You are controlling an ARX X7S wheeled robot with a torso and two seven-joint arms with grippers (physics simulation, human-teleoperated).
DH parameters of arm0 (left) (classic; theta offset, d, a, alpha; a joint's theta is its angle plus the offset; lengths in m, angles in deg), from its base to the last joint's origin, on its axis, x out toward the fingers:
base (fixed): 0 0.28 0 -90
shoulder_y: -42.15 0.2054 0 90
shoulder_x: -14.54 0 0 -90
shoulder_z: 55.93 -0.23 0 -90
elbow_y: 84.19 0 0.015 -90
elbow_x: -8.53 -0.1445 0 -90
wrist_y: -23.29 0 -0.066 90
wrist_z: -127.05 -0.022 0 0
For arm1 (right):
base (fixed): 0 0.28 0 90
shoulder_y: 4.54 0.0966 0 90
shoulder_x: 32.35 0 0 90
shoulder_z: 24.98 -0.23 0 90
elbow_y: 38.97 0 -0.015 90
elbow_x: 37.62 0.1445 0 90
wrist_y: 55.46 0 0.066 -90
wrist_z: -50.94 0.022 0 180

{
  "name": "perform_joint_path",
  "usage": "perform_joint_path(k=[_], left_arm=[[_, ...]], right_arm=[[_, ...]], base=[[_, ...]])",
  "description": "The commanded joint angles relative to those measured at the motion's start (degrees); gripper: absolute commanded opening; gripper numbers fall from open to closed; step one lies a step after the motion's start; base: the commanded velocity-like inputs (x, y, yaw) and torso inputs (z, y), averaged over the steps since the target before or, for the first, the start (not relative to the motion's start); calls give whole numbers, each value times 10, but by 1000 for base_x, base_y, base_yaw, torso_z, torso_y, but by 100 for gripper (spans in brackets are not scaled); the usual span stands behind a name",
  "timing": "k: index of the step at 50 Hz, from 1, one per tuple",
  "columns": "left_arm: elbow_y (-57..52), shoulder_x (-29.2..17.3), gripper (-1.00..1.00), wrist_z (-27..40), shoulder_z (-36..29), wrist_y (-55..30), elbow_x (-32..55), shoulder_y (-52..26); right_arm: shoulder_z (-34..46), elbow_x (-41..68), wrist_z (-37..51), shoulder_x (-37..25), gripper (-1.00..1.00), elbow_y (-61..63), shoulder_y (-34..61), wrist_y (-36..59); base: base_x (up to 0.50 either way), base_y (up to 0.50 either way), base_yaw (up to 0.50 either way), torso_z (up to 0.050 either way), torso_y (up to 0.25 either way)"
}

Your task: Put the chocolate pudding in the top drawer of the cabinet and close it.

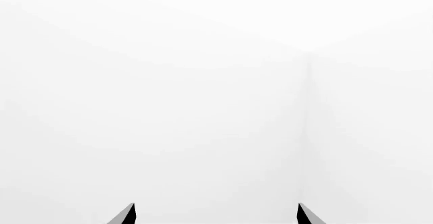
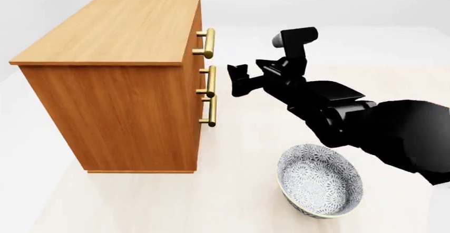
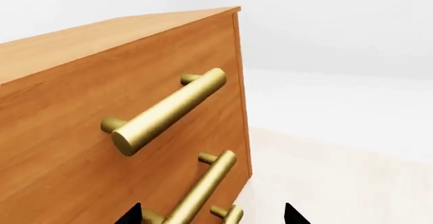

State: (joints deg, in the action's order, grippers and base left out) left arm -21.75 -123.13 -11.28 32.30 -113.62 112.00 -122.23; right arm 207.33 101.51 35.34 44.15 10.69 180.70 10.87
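Patterned bowl [image 2: 320, 180], round and glossy, sits at lower right of the head view. Right claw [image 2: 239, 80] hangs with jaws apart, empty, near the brass bar handle of the middle drawer, which is closed. Orange-brown wood-grain cabinet [image 2: 105, 85] fills upper left. Left claw [image 1: 216, 215] shows only two spread tips. Chocolate pudding: not visible.
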Motion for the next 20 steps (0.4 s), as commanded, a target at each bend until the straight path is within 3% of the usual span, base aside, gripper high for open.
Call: perform_joint_path(k=[1,9,20], left_arm=[[2,4,100,-9,0,4,-8,4],[-7,1,100,-8,6,8,-7,10],[-34,-7,100,-7,25,18,-23,46]], right_arm=[[24,-78,111,-125,100,247,70,-127],[80,-195,227,-226,100,442,151,-212],[137,-323,351,-312,100,586,257,-240]], base=[[0,0,0,0,0],[0,0,0,0,0],[0,0,0,0,0]])
